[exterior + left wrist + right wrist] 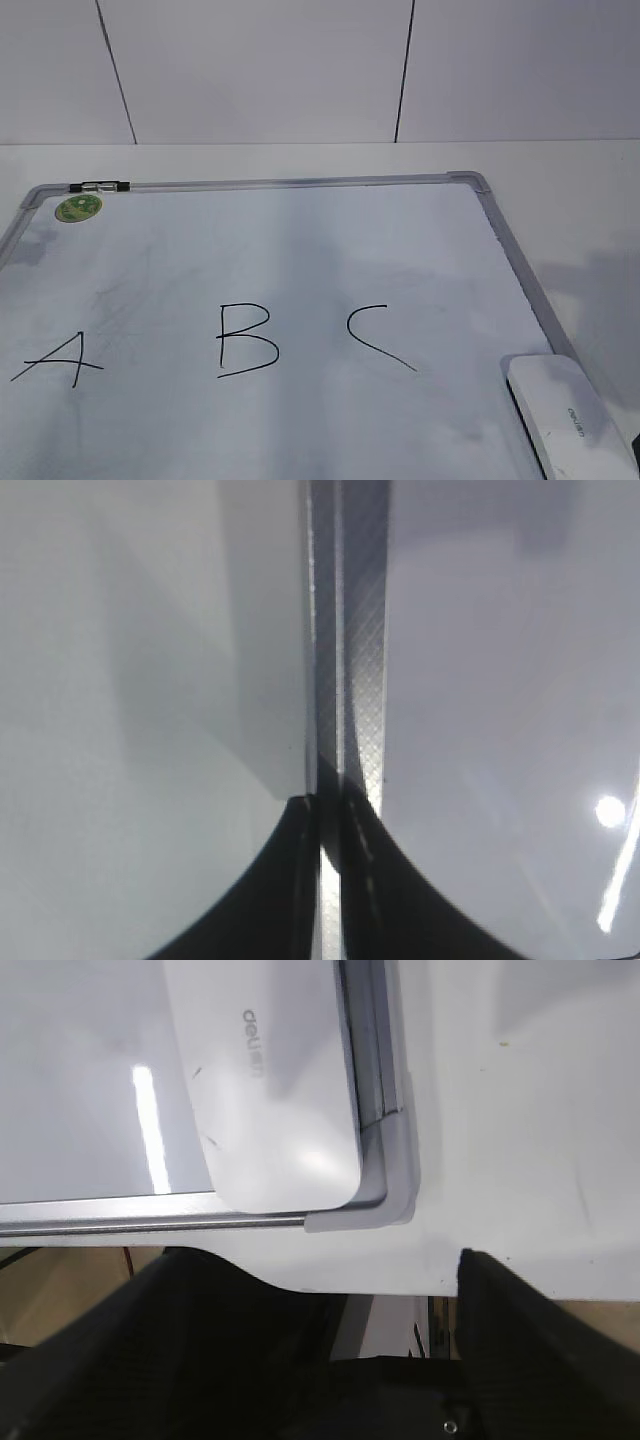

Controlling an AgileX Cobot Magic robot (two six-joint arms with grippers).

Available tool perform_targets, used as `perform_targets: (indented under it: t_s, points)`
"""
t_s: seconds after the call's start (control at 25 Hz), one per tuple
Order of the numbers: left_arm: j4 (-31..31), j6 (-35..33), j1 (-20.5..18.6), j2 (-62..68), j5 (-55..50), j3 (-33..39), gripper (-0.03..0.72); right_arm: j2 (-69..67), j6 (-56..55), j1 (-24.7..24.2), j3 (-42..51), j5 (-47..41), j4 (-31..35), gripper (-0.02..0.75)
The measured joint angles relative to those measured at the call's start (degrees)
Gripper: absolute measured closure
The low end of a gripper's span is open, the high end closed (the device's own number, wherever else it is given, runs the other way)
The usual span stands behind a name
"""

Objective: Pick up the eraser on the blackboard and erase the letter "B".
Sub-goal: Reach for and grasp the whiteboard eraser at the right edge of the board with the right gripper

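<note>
The large white dry-erase blackboard [300, 250] has a silver-grey metal frame, a round green sticker [78, 208] and black marker letters. The glossy white oblong eraser [568, 415] carries small grey lettering.

White eraser [566, 415] flat, blackboard [300, 183] corner

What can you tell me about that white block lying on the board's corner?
The eraser is a glossy white oblong block with rounded corners and small grey "deli" lettering on top. It looks like smooth plastic. It lies flat at the near right corner of the blackboard, alongside the grey frame, its edge reaching the frame's rim. Nothing grips it; in the right wrist view the right gripper stands open just short of its end.
</note>
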State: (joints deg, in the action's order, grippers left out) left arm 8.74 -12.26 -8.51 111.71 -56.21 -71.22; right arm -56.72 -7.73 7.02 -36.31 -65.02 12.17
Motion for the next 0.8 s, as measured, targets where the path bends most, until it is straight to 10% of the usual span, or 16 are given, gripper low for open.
perform_targets:
  t_s: [0.48,0.8]
  points:
    - [0.00,0.00,0.00,0.00,0.00,-0.01,0.669,-12.16,6.08,0.40,-6.76,2.72,0.44,0.105]
    - [0.00,0.00,0.00,0.00,-0.13,-0.01,0.669,-18.44,0.20,10.22,-9.25,2.93,-5.05,0.106]
